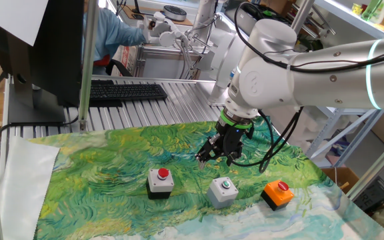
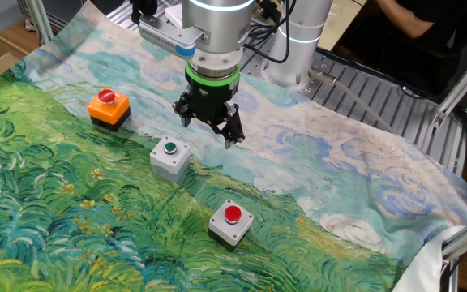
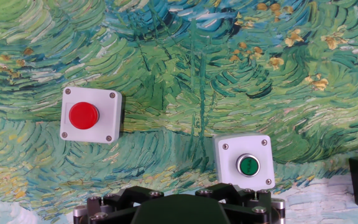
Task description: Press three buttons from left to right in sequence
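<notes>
While downturned, jaws wide above cloth

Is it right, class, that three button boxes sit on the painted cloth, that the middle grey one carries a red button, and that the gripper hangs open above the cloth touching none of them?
Not quite. The grey box in the middle carries a green button, as the hand view shows. The rest holds: three boxes on the painted cloth, and the gripper hanging open, touching none.

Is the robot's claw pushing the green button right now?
No, the gripper hangs in the air above the painted cloth, clear of the green button.
</notes>
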`<control>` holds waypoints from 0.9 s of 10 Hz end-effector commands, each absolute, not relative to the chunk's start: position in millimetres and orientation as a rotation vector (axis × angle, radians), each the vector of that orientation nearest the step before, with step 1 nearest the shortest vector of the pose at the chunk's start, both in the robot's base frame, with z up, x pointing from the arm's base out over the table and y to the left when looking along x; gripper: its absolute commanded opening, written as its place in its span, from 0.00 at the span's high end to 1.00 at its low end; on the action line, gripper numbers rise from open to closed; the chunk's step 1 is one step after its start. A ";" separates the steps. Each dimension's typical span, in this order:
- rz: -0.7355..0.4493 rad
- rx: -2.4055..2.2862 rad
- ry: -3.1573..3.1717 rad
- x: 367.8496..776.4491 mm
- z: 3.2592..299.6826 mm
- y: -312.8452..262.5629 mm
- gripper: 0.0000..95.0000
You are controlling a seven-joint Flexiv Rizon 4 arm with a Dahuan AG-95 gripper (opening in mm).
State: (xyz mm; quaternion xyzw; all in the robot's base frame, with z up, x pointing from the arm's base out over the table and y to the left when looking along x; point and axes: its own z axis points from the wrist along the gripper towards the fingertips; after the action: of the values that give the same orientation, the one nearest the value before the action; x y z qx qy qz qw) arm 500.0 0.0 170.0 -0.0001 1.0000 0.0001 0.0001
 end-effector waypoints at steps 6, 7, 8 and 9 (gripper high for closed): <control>-0.013 0.230 3.111 498.8 169.7 0.1 1.00; -0.013 0.230 3.111 498.7 169.8 0.1 1.00; -0.013 0.228 3.111 498.7 169.8 0.1 1.00; -0.013 0.229 3.111 498.7 169.8 0.1 1.00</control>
State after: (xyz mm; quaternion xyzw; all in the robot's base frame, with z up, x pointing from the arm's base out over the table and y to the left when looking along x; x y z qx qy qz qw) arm 498.9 0.2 169.5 0.0738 0.9972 -0.0043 0.0112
